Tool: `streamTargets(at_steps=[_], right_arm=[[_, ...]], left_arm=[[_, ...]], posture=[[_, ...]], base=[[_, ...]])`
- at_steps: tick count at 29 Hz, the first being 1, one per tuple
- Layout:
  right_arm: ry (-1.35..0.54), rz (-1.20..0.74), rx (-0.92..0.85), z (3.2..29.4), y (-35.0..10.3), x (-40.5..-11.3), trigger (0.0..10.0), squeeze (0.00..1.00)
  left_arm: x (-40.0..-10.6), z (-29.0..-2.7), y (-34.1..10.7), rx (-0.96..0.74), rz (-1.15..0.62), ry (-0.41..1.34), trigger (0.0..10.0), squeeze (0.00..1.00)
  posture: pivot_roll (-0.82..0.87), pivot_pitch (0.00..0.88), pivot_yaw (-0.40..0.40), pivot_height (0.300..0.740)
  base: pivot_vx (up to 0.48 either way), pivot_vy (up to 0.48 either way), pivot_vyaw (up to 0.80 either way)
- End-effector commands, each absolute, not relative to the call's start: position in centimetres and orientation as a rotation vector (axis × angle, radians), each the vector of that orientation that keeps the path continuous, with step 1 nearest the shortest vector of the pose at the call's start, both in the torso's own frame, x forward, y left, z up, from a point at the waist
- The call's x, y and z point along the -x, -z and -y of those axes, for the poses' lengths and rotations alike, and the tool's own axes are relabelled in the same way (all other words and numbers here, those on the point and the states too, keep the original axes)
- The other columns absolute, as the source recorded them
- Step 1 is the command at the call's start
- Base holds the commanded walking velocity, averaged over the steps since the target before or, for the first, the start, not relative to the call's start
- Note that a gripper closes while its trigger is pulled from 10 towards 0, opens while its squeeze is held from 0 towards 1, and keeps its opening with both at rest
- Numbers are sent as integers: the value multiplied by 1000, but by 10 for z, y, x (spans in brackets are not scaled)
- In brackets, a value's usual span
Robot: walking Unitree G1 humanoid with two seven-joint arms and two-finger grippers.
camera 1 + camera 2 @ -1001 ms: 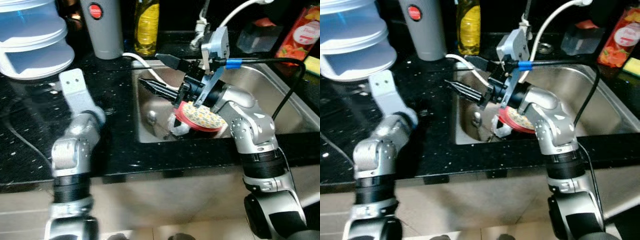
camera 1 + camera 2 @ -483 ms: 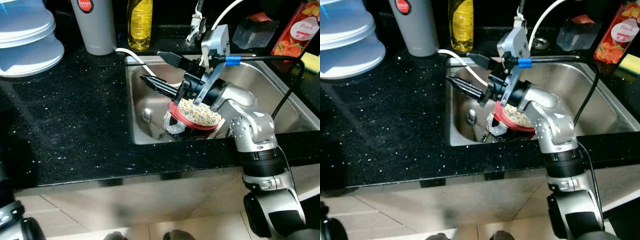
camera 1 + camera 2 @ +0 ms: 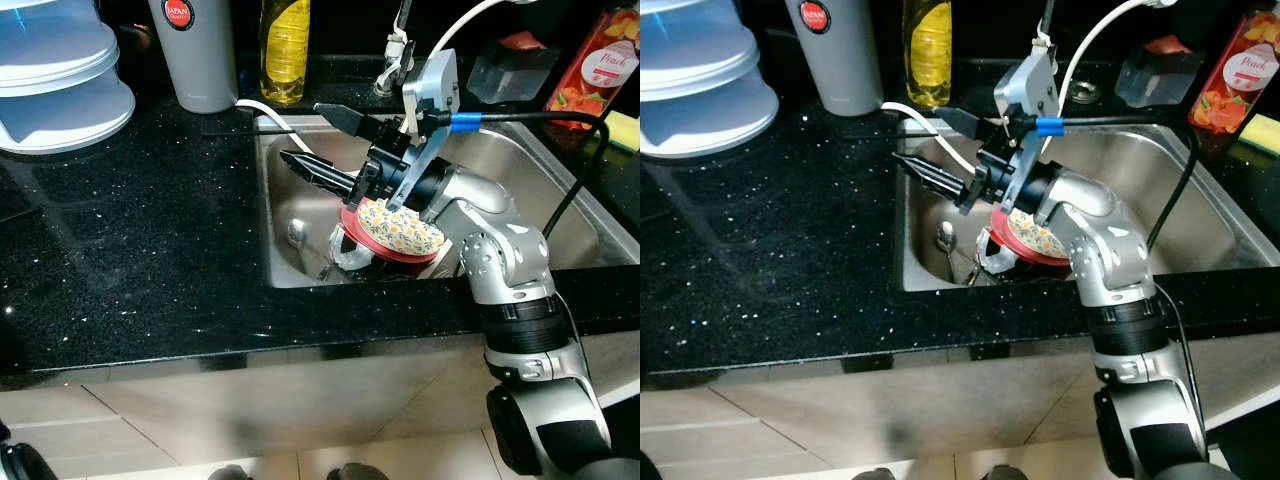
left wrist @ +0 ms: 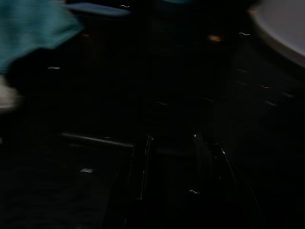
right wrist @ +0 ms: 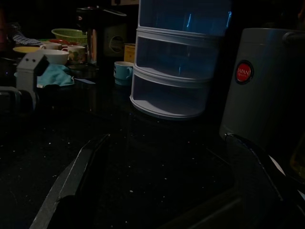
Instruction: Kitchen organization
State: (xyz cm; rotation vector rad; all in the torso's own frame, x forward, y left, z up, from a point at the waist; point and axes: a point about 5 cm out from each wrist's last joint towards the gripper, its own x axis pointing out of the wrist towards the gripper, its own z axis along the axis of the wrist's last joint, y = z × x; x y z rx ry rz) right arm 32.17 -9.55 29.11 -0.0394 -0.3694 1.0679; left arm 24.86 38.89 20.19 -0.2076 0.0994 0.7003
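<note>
My right gripper [image 3: 318, 140] hangs open over the left half of the steel sink [image 3: 540, 170], with nothing between its fingers. Just below its wrist, a red plate [image 3: 372, 240] lies in the sink with a floral dish [image 3: 400, 228] on top of it. A spoon [image 3: 298, 235] rests on the sink floor beside them. In the right wrist view the black fingers [image 5: 71, 181] stand wide apart, facing the counter. My left gripper [image 4: 171, 143] hangs in a very dark spot, with a teal cloth [image 4: 33, 28] faintly seen beyond it.
On the black counter [image 3: 150, 230] at the back stand a grey thermos [image 3: 192, 50], a yellow bottle [image 3: 283, 45] and white stacked drawers [image 3: 55, 80]. A tap [image 3: 398, 45] rises behind the sink. A juice carton [image 3: 600, 60] and a sponge [image 3: 625, 125] sit at the right.
The left arm, over the counter a second ago, has moved sideways out of the head views. The camera has shifted slightly. The right arm and the dishes hold still.
</note>
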Motion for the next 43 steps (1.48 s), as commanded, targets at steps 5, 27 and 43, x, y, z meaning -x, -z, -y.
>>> streamTargets(at_steps=[5,27,43], right_arm=[[-1060,366,34,99,-291,-321,10000,0],[-1014,373,18,95,-297,-329,10000,0],[-972,257,-18,64,-297,-356,10000,0]], left_arm=[[-269,-336,-171,229,-262,-364,10000,0],[-333,-288,-241,-45,12,-365,10000,0],[-321,-378,-249,71,-12,-710,10000,0]], posture=[[114,40,-52,740],[105,56,-42,740],[103,185,-43,740]], base=[[0,0,0],[0,0,0],[0,0,0]])
